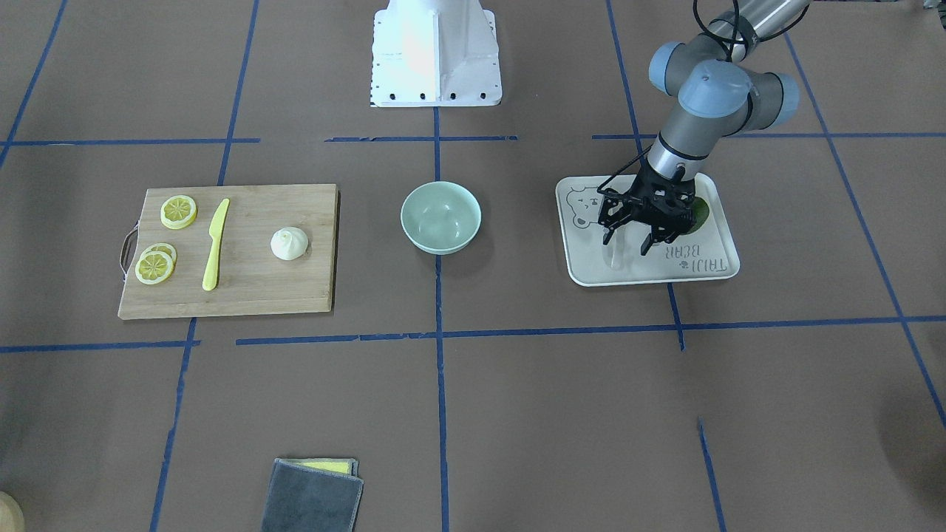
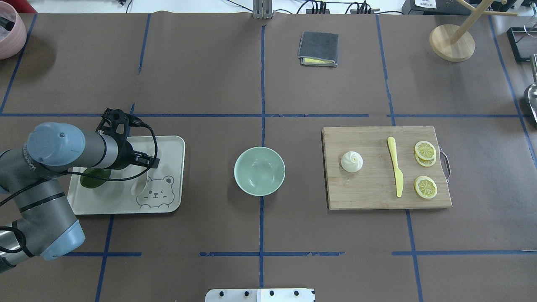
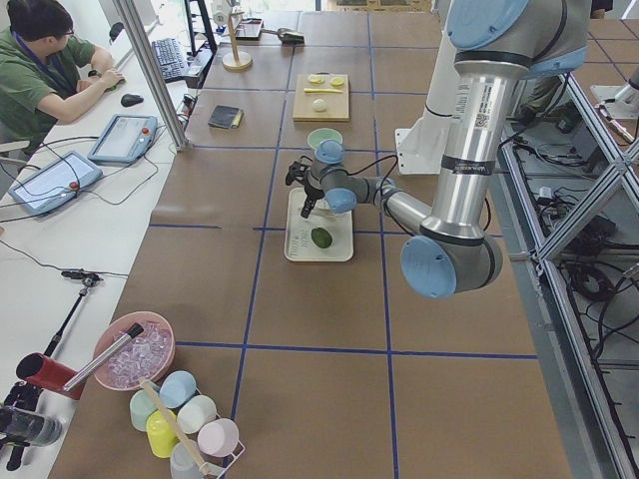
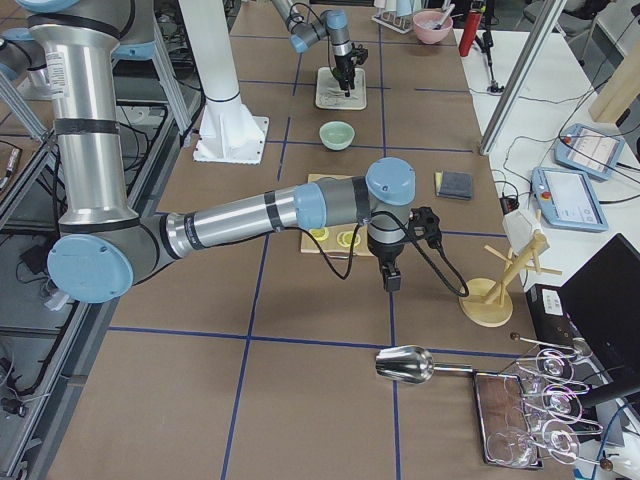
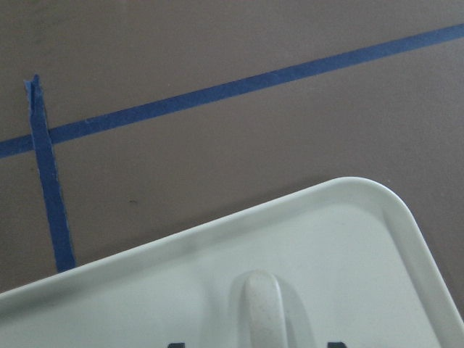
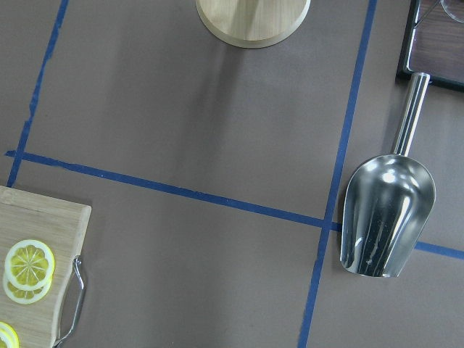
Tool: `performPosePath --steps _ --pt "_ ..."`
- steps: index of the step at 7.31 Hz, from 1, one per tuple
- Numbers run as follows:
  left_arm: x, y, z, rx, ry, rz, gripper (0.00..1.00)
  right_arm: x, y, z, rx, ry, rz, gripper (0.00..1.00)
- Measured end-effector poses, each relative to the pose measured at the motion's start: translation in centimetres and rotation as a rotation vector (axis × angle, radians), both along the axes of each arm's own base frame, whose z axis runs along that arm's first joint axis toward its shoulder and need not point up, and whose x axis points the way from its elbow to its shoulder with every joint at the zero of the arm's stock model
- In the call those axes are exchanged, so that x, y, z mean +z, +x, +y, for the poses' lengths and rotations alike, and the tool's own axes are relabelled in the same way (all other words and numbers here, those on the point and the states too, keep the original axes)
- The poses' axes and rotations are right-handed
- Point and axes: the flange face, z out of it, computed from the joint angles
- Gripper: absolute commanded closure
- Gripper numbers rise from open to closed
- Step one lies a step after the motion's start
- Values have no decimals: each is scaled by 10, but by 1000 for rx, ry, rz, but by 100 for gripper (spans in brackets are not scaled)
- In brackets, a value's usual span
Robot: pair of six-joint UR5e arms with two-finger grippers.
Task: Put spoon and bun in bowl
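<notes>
In the front-facing view the left tool (image 1: 627,244) hangs low over a tray (image 1: 584,275). Its jaws are spread and grasp nothing, with one finger on either side of the spoon (image 1: 615,256), which lies flat on the tray. The bowl (image 1: 441,218) stands on the worktop (image 1: 517,414) at 9 o'clock from the tray, with nothing in it. At 9 o'clock from the bowl, the bun (image 1: 289,243) sits on a cutting board (image 1: 244,295), with a yellow knife (image 1: 215,244) beyond it.

In the overhead view the sides swap: the tray is at 9 o'clock from the bowl and the board at 3 o'clock. An avocado (image 2: 94,178) lies on the tray at 9 o'clock from the spoon.

In the left wrist view the spoon's handle rises from the bottom edge between two dark fingertips (image 5: 333,344), touching neither.

In the right-side view the right tool (image 4: 393,278) points down over bare worktop, at 5 o'clock from the board. I cannot tell whether it is spread or clenched.
</notes>
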Motion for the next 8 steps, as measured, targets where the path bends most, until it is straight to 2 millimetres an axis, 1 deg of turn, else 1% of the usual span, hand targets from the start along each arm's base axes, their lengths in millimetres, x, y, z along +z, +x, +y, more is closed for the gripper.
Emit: performPosePath --steps 1,2,3,4,8 --pt "2 2 1 -1 1 -4 37 0 0 0 0 -1 0 0" --pt "2 3 1 -7 5 -8 63 0 0 0 1 -1 0 0" --pt "2 4 1 -16 0 -8 96 0 0 0 1 -2 0 0" --pt "2 4 1 -27 -11 -5 100 1 0 0 0 -2 0 0" --pt "-10 1 0 -77 -26 20 100 2 0 0 1 -4 0 0"
